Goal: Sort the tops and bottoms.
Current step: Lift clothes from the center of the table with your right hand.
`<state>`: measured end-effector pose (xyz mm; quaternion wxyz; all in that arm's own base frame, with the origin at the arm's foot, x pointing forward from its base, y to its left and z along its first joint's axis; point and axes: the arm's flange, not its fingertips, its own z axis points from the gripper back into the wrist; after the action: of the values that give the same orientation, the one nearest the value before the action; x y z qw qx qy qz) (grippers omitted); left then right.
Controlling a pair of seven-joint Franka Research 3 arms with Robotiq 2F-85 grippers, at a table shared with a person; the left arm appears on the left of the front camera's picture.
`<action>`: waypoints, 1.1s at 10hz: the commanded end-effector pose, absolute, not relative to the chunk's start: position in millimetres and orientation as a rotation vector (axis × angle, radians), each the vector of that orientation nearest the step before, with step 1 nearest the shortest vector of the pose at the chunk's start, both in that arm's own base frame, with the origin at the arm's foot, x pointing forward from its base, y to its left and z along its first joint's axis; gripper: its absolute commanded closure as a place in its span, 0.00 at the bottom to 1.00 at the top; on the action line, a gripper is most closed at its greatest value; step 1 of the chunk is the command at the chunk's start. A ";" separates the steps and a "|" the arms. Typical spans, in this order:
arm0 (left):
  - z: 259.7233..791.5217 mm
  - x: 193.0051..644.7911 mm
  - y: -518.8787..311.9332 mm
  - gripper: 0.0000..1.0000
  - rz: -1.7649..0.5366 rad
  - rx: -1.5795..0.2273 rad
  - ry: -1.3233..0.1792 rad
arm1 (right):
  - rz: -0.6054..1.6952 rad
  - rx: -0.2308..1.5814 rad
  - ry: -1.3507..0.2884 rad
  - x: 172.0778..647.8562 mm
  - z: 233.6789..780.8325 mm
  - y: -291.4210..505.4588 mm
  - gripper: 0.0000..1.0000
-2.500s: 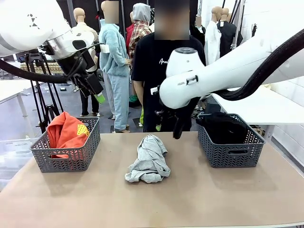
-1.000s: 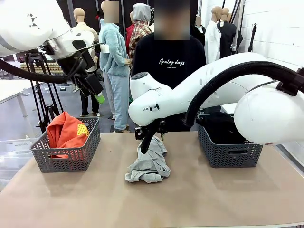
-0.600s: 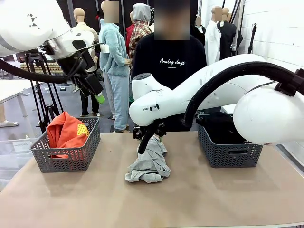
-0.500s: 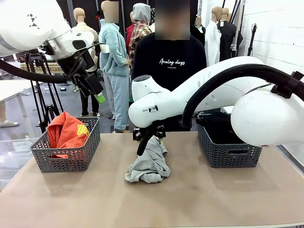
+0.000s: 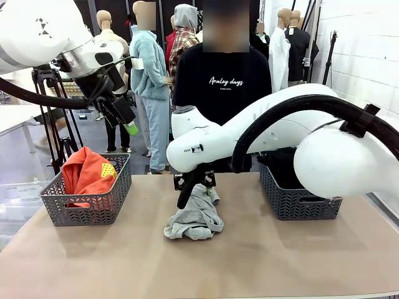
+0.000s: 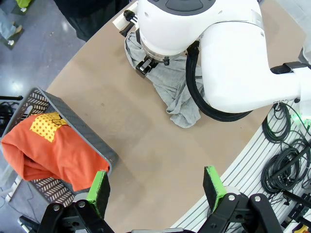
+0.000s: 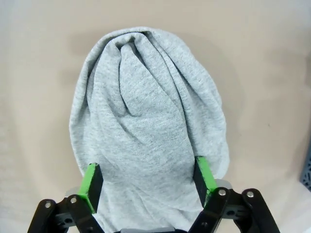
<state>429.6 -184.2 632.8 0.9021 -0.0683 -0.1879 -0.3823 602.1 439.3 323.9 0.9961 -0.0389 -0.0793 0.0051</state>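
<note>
R tool (image 7: 146, 183) is down on the grey shirt (image 5: 196, 212) at mid table (image 5: 262, 261), fingers wide w/ cloth bunched between the green pads (image 7: 91, 187), not yet pinched. L tool (image 6: 158, 190) hangs high over the L side, wide, nothing in it. Orange T-shirt (image 5: 86, 174) sits in L basket (image 5: 93, 208); black bottoms (image 5: 288, 165) in R basket (image 5: 299, 202).
</note>
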 end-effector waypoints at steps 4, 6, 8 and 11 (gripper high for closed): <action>633.6 428.0 -181.7 0.00 -0.788 -0.141 -0.387 | -0.021 -0.090 -0.103 605.9 328.0 442.5 0.96; 633.6 428.0 -181.7 0.00 -0.788 -0.141 -0.387 | -0.024 -0.095 -0.100 605.0 330.3 442.3 1.00; 633.6 428.0 -181.7 0.00 -0.788 -0.141 -0.387 | -0.027 -0.096 -0.088 604.5 329.7 441.9 1.00; 633.6 428.0 -181.7 0.00 -0.788 -0.141 -0.387 | 0.034 -0.003 -0.094 603.1 329.6 434.4 1.00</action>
<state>429.6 -184.2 632.8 0.9022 -0.0683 -0.1879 -0.3823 602.4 436.3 330.0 0.9978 -0.0375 -0.0555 0.0002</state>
